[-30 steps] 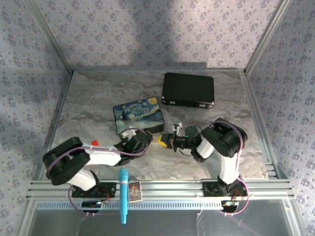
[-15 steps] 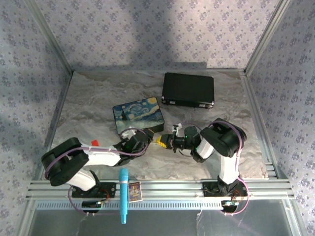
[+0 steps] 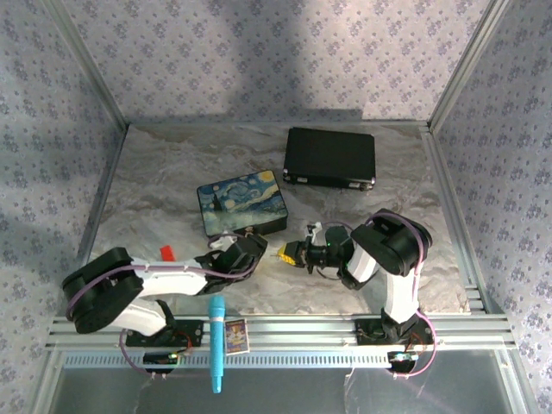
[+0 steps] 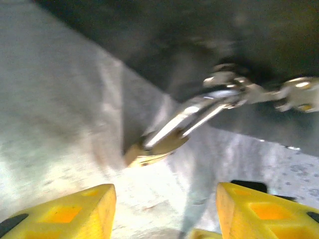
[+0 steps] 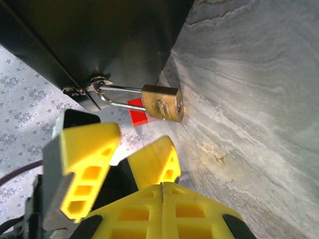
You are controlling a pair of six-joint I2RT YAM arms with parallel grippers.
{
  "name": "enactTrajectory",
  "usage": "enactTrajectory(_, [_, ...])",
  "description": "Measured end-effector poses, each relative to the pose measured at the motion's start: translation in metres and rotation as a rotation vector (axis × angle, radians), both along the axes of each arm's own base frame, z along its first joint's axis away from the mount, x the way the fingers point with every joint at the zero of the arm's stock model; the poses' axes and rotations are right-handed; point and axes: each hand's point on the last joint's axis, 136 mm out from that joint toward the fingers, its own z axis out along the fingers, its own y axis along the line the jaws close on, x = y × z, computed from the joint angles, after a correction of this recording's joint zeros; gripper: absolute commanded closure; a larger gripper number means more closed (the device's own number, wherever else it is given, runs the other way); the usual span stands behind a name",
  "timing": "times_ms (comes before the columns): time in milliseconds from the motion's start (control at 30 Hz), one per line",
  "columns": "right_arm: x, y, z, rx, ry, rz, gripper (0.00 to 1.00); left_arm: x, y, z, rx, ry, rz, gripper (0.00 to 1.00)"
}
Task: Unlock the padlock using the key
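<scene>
Padlock (image 5: 162,103) hangs on the box (image 3: 241,205), seemingly locked; left tool (image 4: 164,199) spread, right tool (image 5: 160,179) pressed together; unlocking not yet done.

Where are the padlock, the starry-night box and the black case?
padlock (image 5: 162,103): right wrist view, on its brass body.
starry-night box (image 3: 241,203): top external view, on the painted lid.
black case (image 3: 330,155): top external view, middle of its lid.

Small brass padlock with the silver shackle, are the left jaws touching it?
Apart. Left wrist view: the brass padlock sits beyond the open left jaws, bare table between.
</scene>
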Motion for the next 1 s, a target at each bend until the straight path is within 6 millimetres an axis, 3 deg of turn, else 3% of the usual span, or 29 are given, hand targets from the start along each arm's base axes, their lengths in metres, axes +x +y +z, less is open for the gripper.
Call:
enactTrajectory(100, [-0.001,0.001,0.002,-0.001,-0.016,0.002,1.00,-0.015,0.002,0.002,-0.008,0.010,-0.009,0.28])
enactTrajectory(200, [-0.004,0.008,0.010,0.005,-0.049,0.015,1.00,-0.018,0.003,0.010,-0.037,-0.016,-0.002,0.30])
enactTrajectory(567, [-0.007,0.036,0.037,0.055,-0.130,0.050,1.00,-0.007,0.003,0.027,-0.134,-0.102,0.054,0.73])
enactTrajectory(700, [-0.010,0.041,0.038,0.055,-0.132,0.059,1.00,-0.008,0.012,0.020,-0.141,-0.107,0.073,0.78])
enactTrajectory(800, [-0.013,0.043,0.037,0.053,-0.130,0.067,1.00,-0.008,0.016,0.025,-0.152,-0.122,0.080,0.83])
enactTrajectory(867, [-0.013,0.045,0.039,0.057,-0.133,0.071,1.00,-0.007,0.016,0.036,-0.174,-0.144,0.082,0.81])
enactTrajectory(1000, [-0.011,0.051,0.046,0.072,-0.150,0.075,1.00,-0.006,0.020,0.048,-0.190,-0.167,0.093,0.62])
